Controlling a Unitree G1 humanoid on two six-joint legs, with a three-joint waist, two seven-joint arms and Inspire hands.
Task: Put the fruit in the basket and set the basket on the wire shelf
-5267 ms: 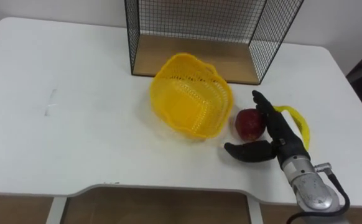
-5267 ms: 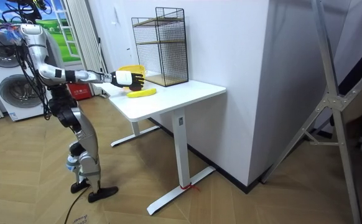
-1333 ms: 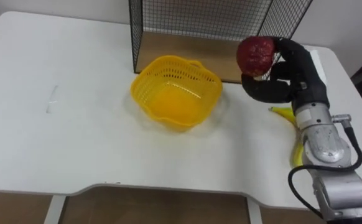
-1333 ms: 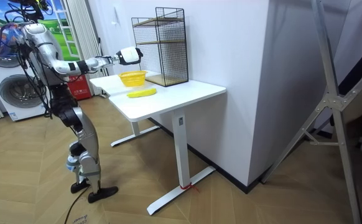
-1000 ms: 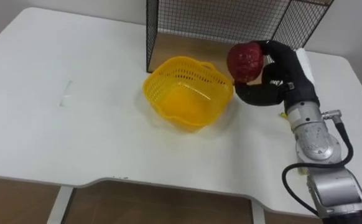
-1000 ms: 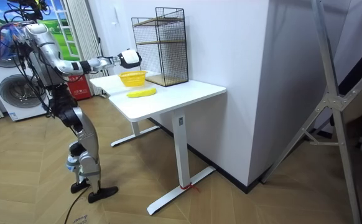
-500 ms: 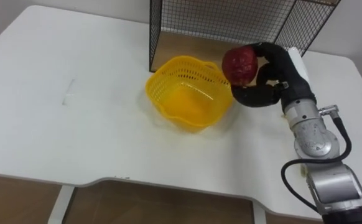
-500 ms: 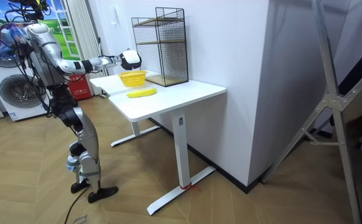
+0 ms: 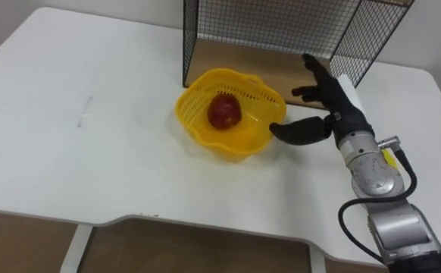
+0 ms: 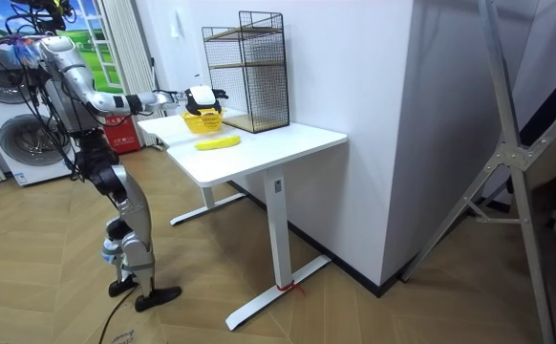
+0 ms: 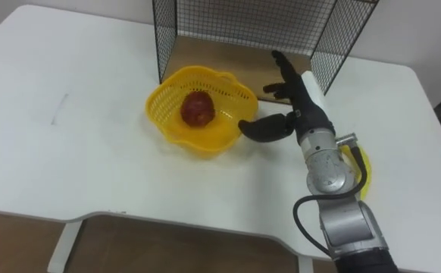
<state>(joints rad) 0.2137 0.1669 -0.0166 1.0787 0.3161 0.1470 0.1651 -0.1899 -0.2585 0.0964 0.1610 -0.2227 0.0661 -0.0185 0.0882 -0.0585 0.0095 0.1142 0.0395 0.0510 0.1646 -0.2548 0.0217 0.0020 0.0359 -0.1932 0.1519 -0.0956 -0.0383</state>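
**Apple (image 9: 224, 111) released into the basket (image 9: 239, 144).**
The right hand (image 9: 340, 106), clasping the apple half a second ago, now hovers beside the basket's rim, its fingers (image 9: 315, 70) spread and empty.

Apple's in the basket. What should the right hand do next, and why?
Probably swing the right hand over to the banana lying on the table beside its forearm and grasp it. The apple already sits in the yellow basket, the hand is open and empty next to the rim, and the banana is the fruit not yet in.
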